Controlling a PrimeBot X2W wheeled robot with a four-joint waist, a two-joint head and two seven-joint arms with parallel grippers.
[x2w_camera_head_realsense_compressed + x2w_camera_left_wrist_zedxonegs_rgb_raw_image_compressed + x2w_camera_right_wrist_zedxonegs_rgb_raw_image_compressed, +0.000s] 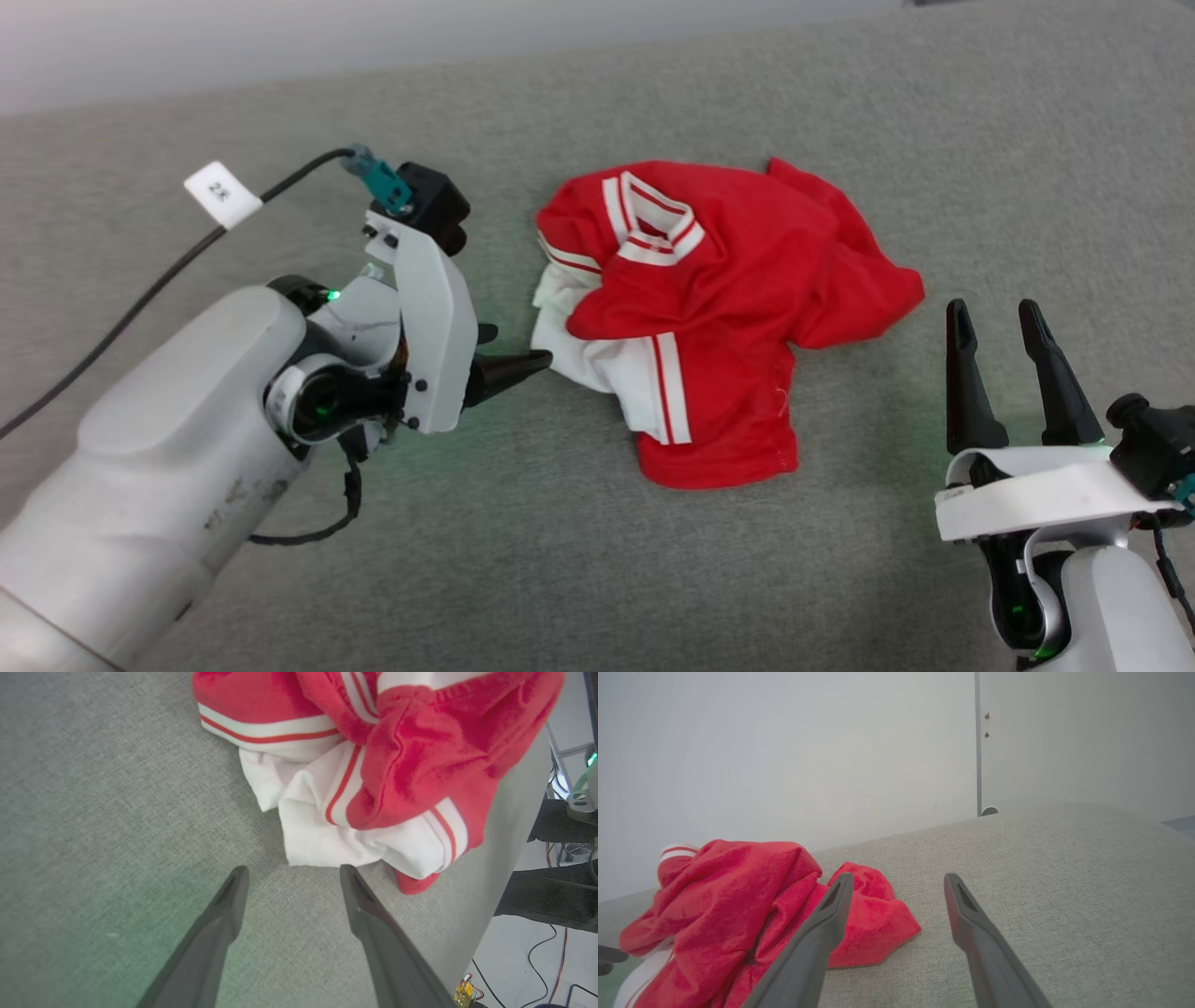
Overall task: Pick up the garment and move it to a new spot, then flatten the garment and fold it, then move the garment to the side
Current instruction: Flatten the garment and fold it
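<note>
Head view: left gripper seemingly touches crumpled garment.

I read the garment as soft knit cloth, matt, fuzzy in the red, smoother in the white. The surface is grey woven fabric, coarse and matt. The left gripper has fingers of dark matt plastic; the forearm shell is smooth pale plastic, scuffed; the cable looks rubbery black
</note>
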